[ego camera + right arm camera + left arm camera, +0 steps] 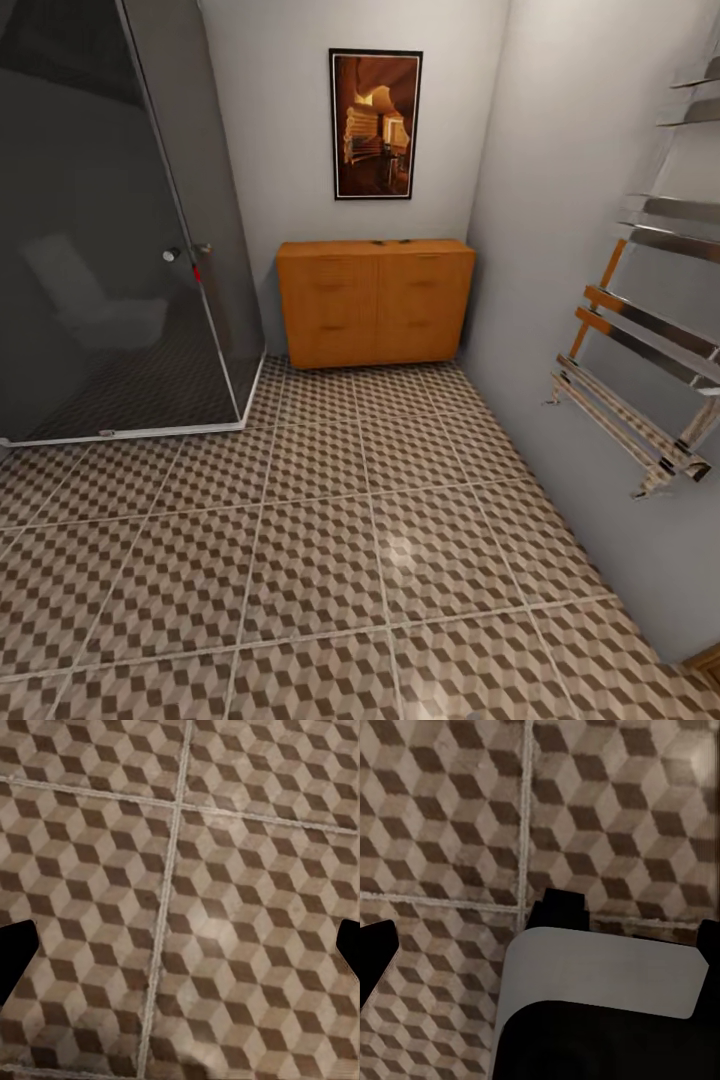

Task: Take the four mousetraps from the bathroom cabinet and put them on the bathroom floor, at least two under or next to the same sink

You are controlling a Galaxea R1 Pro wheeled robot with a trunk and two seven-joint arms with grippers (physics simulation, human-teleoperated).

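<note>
Head view: orange cabinet (pixel 375 302) against the far wall, cube-patterned floor (pixel 330 560) in front. Both grippers' (pixel 540 945) (pixel 180 945) fingers spread apart, nothing held.

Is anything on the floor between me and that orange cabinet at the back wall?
Nothing visible does. The cube-patterned tile floor lies bare up to the orange wooden cabinet. The dark glass shower enclosure stands off to the left, the chrome towel rail on the right wall.
</note>
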